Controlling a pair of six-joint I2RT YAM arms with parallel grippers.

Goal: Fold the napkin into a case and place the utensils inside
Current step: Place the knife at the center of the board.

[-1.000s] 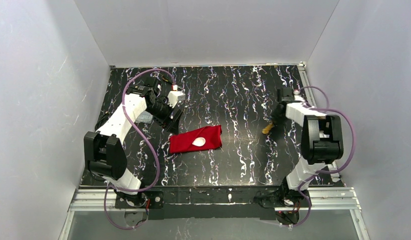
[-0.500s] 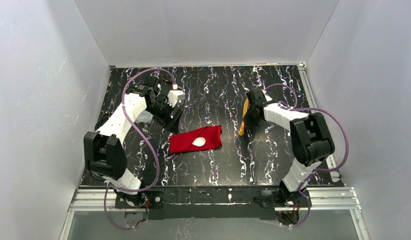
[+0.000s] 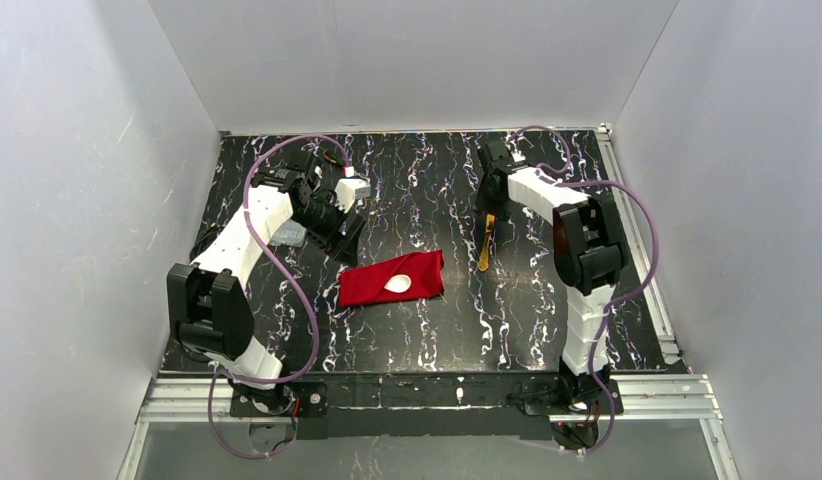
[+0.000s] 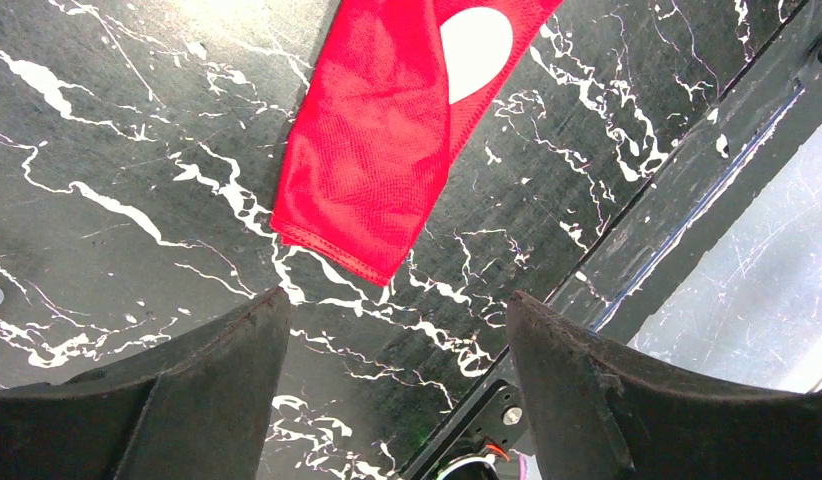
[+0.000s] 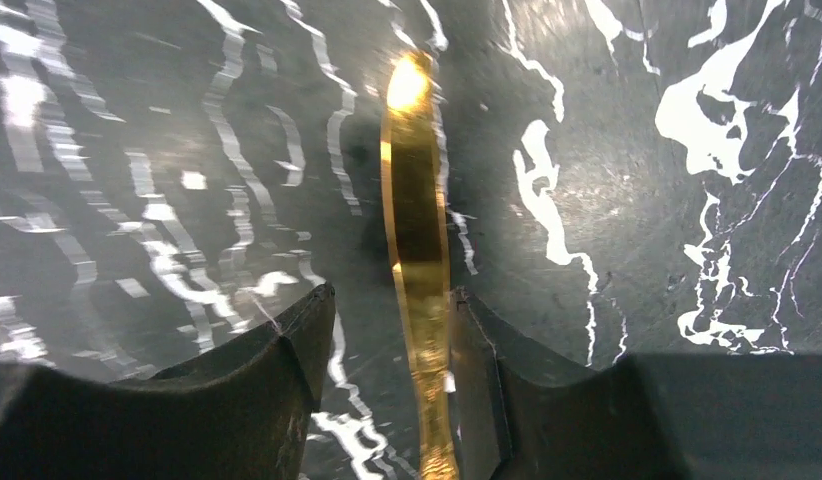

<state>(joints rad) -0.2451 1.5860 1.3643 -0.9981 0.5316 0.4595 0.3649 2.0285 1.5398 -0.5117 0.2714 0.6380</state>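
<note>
The red napkin (image 3: pixel 422 270) lies folded into a narrow case near the middle of the bench (image 3: pixel 437 340), a little toward the left edge, one short end cut on a slant; the white spoon (image 3: pixel 397 283) shows only its bowl on the cloth, the rest covered by a fold.

The left jaws hang above the bench just beyond the case's left end, spread wide with nothing between them; in the left wrist view the napkin's corner lies just ahead of the fingertips, not touching them.

The gold utensil (image 5: pixel 412 220) lies to the right of the case and apart from it, toward the far edge, running roughly from far to near; the right jaws stand parted around its far end; one finger (image 5: pixel 477 370) touches the utensil, the other finger (image 5: pixel 277 370) stands clear with bench showing in the gap; whether the utensil rests on the bench I cannot tell.
</note>
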